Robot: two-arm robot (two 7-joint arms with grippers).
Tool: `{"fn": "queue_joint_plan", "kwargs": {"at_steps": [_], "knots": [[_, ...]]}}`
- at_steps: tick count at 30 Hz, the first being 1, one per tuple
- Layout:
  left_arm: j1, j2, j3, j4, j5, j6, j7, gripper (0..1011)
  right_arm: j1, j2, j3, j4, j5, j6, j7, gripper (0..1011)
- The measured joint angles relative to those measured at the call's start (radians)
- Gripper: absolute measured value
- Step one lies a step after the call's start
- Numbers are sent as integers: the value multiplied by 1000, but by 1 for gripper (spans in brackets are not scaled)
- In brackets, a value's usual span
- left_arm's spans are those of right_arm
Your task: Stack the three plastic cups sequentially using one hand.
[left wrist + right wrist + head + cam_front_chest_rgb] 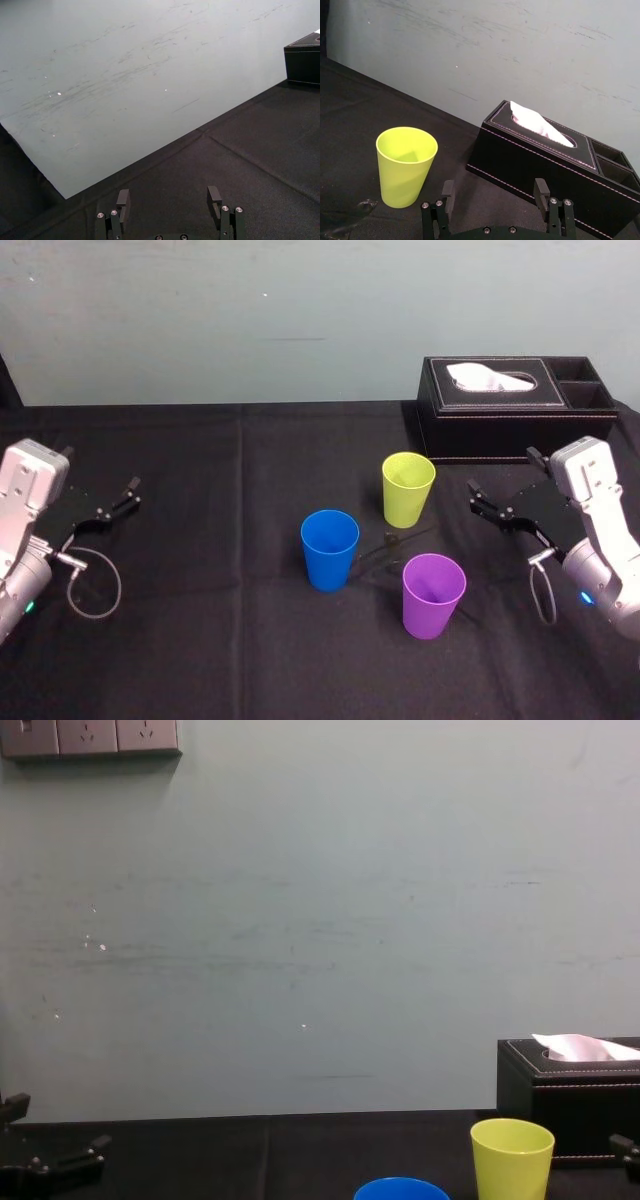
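The three plastic cups stand upright, mouths up and empty, in a loose triangle on the black tablecloth a little right of the middle, each apart from the others. The blue cup is the leftmost. The yellow-green cup is farther back and to its right. The purple cup is nearest and rightmost. All three are smooth, tapered tumblers of like size, wider at the rim than at the base. That shape should let one drop into another if it is lined up well.

Nothing is nested yet, so the task looks to be at its very start, with the first pick not yet made. The next move calls for one arm to reach in, close on a cup's wall or rim, lift it clear and lower it straight into a neighbour. The thin walls may flex or slip under a hard pinch. A tilted entry could tip the cup that receives it.

The right gripper hovers at the right edge of the table with its fingers spread and empty, near the yellow-green and purple cups. The left gripper is far off at the left edge, likewise spread and holding nothing. A black tissue box sits at the far right, behind the yellow-green cup.
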Motion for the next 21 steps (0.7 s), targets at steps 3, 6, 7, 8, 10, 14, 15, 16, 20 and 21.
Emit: {"fn": "queue_joint_plan", "kwargs": {"at_steps": [3, 6, 7, 8, 10, 14, 15, 16, 20, 21], "knots": [[0, 0, 0, 0, 0, 0, 0, 1010, 0, 0, 0, 0, 0, 0, 0, 1000], [0, 0, 0, 0, 0, 0, 0, 1010, 0, 0, 0, 0, 0, 0, 0, 1000], [0, 0, 0, 0, 0, 0, 0, 1010, 0, 0, 0, 0, 0, 0, 0, 1000], [0, 0, 0, 0, 0, 0, 0, 1010, 0, 0, 0, 0, 0, 0, 0, 1000], [0, 0, 0, 0, 0, 0, 0, 1010, 0, -3, 3, 2, -2, -3, 0, 1000], [0, 0, 0, 0, 0, 0, 0, 1010, -12, -6, 17, 0, -1, -20, 12, 1000], [0, 0, 0, 0, 0, 0, 0, 1010, -22, -4, 25, -8, 1, -26, 18, 1000], [0, 0, 0, 0, 0, 0, 0, 1010, -29, -1, 29, -15, 1, -30, 21, 1000], [0, 0, 0, 0, 0, 0, 0, 1010, -68, 15, 53, -56, 9, -49, 28, 1000], [0, 0, 0, 0, 0, 0, 0, 1010, -88, 23, 64, -77, 15, -55, 31, 1000]]}}
